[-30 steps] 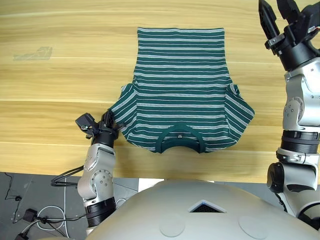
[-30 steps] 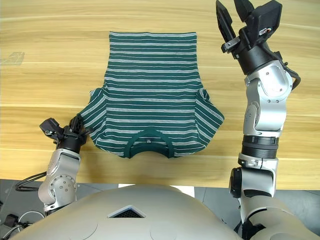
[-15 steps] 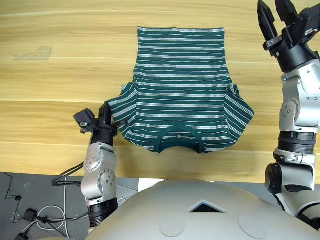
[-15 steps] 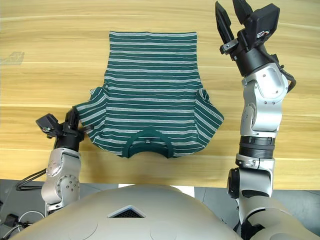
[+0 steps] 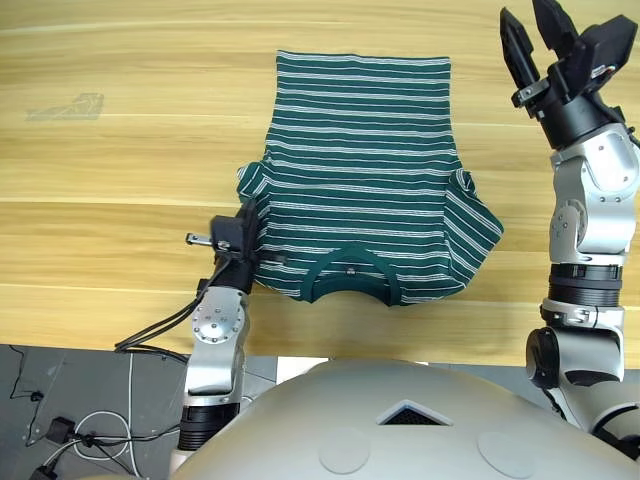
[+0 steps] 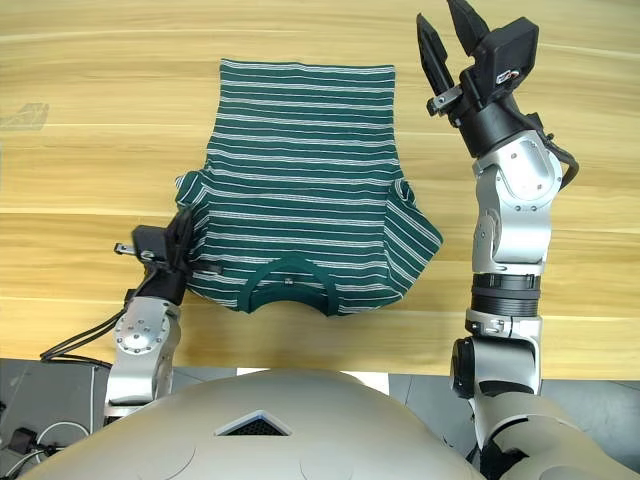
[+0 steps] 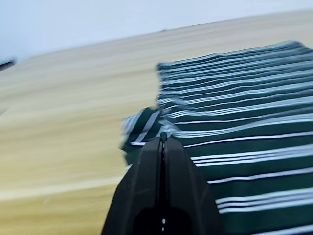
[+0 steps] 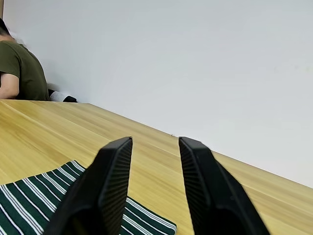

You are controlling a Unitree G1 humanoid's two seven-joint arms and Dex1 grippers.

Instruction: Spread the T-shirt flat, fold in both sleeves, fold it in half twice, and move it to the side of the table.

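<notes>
T-shirt (image 5: 360, 150), dark green with thin white stripes: lies on the wooden table (image 5: 120, 60), collar (image 5: 350, 272) at the robot's end, hem (image 5: 362, 58) at the far end, body spread flat. Left sleeve (image 5: 252, 182): drawn inward and bunched against the body, directly ahead of the left jaws. Left jaws: closed on that sleeve's edge, fingers (image 7: 146, 186) pressed together with a sliver of green cloth at their tips; set low over the table at the shirt's near left side, just left of the collar. Right sleeve (image 5: 482, 222): spread outward, well apart from the right jaws and nearer the robot than they are. Right jaws: open, fingers (image 8: 110, 186) apart with nothing between them, raised above the table just outside the hem's right corner (image 8: 168, 227); the striped cloth lies below them and to their left. Faint grey mark (image 5: 65, 105) on the table: well apart from the left jaws, farther out and to their left.
</notes>
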